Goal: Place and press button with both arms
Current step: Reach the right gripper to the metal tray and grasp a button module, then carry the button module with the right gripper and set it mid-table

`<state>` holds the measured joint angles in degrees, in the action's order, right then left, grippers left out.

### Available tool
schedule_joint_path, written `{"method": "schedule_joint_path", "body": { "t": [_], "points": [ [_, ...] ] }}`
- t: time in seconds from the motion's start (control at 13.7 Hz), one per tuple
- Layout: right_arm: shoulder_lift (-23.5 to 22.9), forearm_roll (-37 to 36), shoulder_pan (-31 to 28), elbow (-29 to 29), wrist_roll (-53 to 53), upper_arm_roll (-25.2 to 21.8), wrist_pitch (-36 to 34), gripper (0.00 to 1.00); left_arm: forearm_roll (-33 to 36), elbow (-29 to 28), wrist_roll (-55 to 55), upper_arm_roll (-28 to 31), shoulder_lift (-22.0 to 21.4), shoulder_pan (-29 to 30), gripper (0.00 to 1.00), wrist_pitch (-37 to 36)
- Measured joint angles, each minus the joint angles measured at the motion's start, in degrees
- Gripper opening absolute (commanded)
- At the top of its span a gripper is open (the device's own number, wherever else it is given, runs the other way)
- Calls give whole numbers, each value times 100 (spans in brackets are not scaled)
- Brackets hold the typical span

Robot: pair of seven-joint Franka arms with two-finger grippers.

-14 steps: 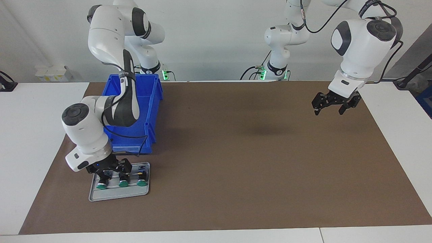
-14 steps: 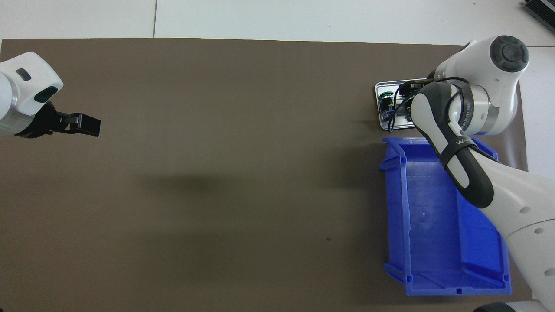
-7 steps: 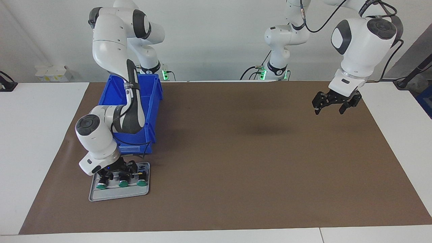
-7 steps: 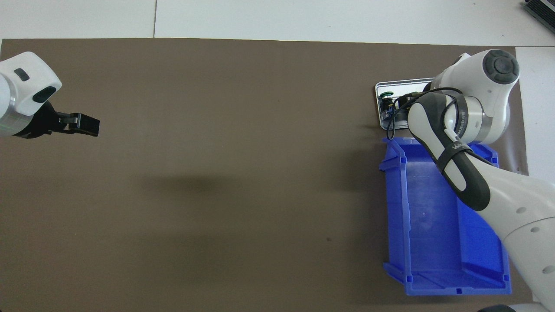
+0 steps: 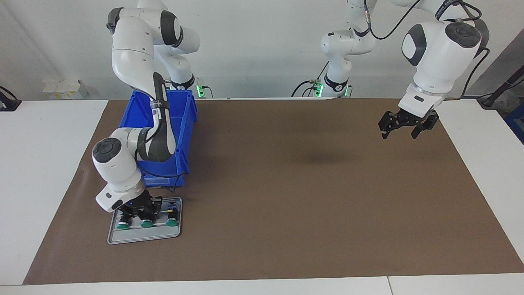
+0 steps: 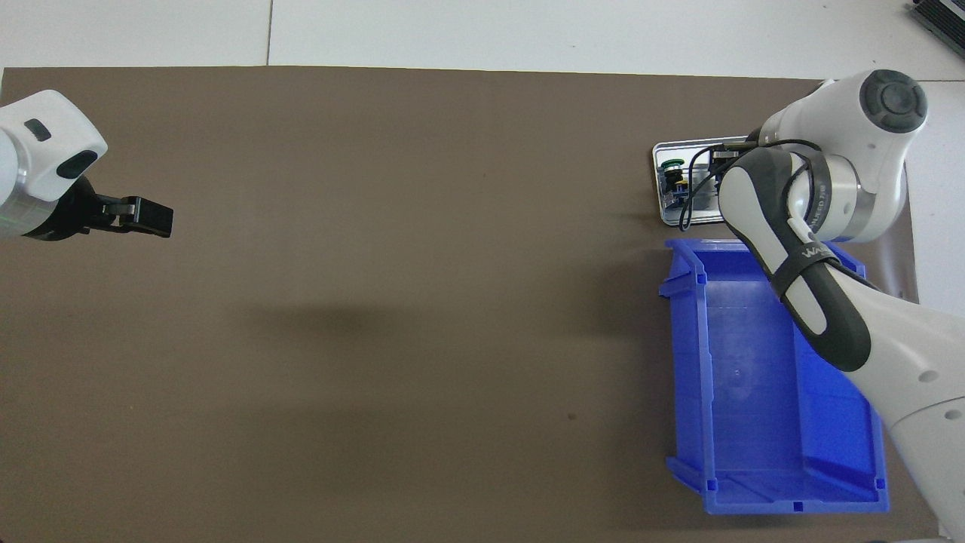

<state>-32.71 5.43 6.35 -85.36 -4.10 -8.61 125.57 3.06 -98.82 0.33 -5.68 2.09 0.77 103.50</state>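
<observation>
Three green-capped buttons lie side by side in a small grey tray [image 5: 143, 236], toward the right arm's end of the table. My right gripper [image 5: 143, 213] is down in the tray, closing on the black body of the middle button [image 5: 146, 224]. The button with a yellow mark [image 5: 172, 223] lies beside it, toward the table's middle, and another button [image 5: 122, 225] lies at the tray's outer end. In the overhead view the right arm's wrist covers the middle button and the gripper. My left gripper [image 5: 403, 128] hangs open and empty above the mat at the left arm's end; that arm waits.
A blue open bin [image 5: 180, 123] stands right beside the tray, nearer to the robots. The right arm reaches over it. A brown mat [image 5: 307, 196] covers the table, with white table surface around it.
My right gripper went from open to partly closed around the middle button, after settling lower into the tray. The left arm has not moved.
</observation>
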Motion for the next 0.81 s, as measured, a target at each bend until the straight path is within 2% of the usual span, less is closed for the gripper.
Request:
{"method": "schedule_joint_path", "body": {
  "t": [0.15,0.37,0.66,0.81],
  "points": [
    [136,16,58,526,-1342,8,-651,0,0,0,0,0,-2,0,100,0],
    [391,24,429,726,-3828,23,-896,0,0,0,0,0,-3,0,100,0],
    [625,-38,1404,731,-7504,53,-1136,0,0,0,0,0,-13,0,100,0],
    [632,-126,1987,675,-8895,58,-1204,0,0,0,0,0,-23,0,100,0]
  ]
}}
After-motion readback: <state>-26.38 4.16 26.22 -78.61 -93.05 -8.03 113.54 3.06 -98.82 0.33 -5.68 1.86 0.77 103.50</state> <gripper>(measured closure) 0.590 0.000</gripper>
